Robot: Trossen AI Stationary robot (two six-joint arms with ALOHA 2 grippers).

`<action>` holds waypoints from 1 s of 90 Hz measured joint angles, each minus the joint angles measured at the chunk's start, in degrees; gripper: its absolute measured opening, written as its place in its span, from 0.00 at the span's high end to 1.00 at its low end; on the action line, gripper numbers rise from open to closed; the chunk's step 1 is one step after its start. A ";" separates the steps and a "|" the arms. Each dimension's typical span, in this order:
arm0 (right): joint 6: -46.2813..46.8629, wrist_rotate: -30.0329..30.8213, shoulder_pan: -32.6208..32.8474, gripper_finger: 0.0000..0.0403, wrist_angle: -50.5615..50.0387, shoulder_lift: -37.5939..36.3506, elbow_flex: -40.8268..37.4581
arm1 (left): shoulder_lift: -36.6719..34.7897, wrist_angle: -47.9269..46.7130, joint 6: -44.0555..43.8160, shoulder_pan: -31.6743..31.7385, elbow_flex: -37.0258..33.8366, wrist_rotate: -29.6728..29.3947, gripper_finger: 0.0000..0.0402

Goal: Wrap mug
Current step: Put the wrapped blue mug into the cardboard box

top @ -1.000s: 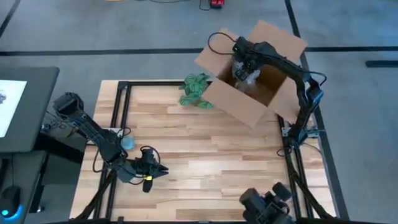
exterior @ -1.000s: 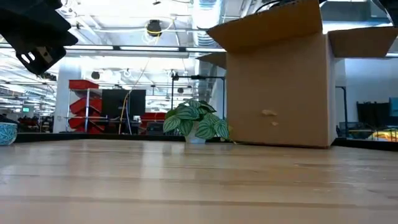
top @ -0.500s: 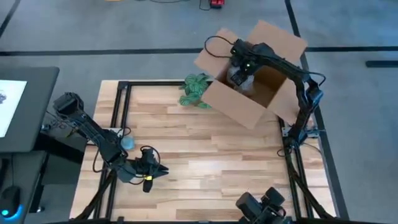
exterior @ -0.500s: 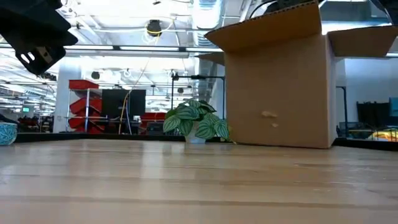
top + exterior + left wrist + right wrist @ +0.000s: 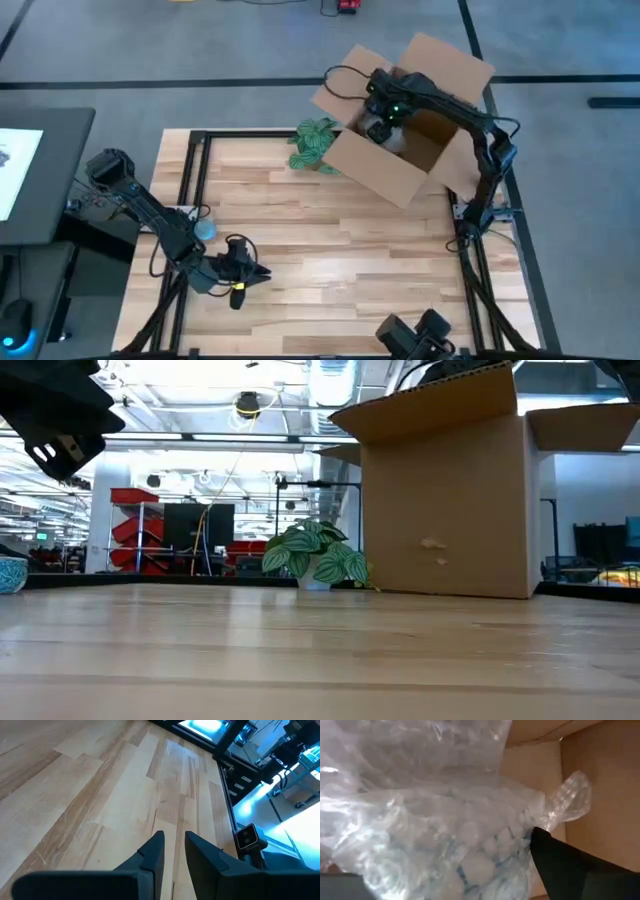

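Note:
A clear bubble-wrap bundle [image 5: 381, 130] [image 5: 445, 830] hangs inside the open cardboard box [image 5: 385, 172] at the table's far right, and my right gripper [image 5: 379, 118] is shut on it. Bluish patches show through the wrap. Whether they are the mug cannot be told. Only one dark finger [image 5: 560, 865] shows in the right wrist view, since the wrap covers the other. My left gripper [image 5: 257, 271] [image 5: 173, 840] waits shut over the near left of the table, holding nothing. My right gripper holds the bubble-wrap bundle from above, reaching down into the box. One finger lies against the bundle's side [image 5: 522, 837], and the wrap hides the other finger and the exact place of the pinch. A loose twisted end of wrap [image 5: 570, 795] sticks out beside the finger.
The box [image 5: 445, 510] stands with its flaps open. A green leafy plant [image 5: 313, 145] [image 5: 315, 555] sits just left of it. A small teal round vessel [image 5: 205, 229] [image 5: 8, 574] stands beside the left arm. Bare wood lies across the table's middle and near side.
My right gripper has gone a little toward the table's left inside the box, carrying the wrapped bundle with it.

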 joint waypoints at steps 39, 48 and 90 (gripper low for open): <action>2.32 -5.98 0.64 0.37 -1.36 0.02 -0.07 | 0.00 -0.22 0.21 0.00 0.00 0.00 0.86; 3.26 -7.66 1.27 0.38 -0.95 0.10 -0.16 | 0.00 -0.24 0.23 0.00 0.00 0.00 0.86; 1.18 -7.01 1.46 0.36 7.25 0.22 -0.22 | 0.00 -0.26 1.68 0.00 0.00 0.00 0.86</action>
